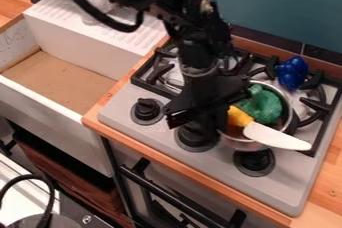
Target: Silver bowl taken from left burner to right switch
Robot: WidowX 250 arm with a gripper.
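The black end effector [200,118] is hanging down over the near side of the stove [123,114], between the left knob [147,111] and the silver bowl [242,144]. It is sitting close beside the bowl's left side, above the middle knob [195,139]; how far open it is standing, and whether it is gripping the rim, cannot be told. The silver bowl is standing at the right of the stove, its near side lying just beyond the right knob [254,160]. A crumpled green item [262,106] is resting inside it, and a toy knife [275,136] with a yellow handle and a white blade is leaning there, the handle lying inside and the blade reaching out over the near right rim. A dark blue item [292,72] is resting on the black grate [322,106] at the far right, beyond the bowl. The wooden bench [327,194] is framing the stove, and a white sink [73,152] with a brown bottom is standing at the left.
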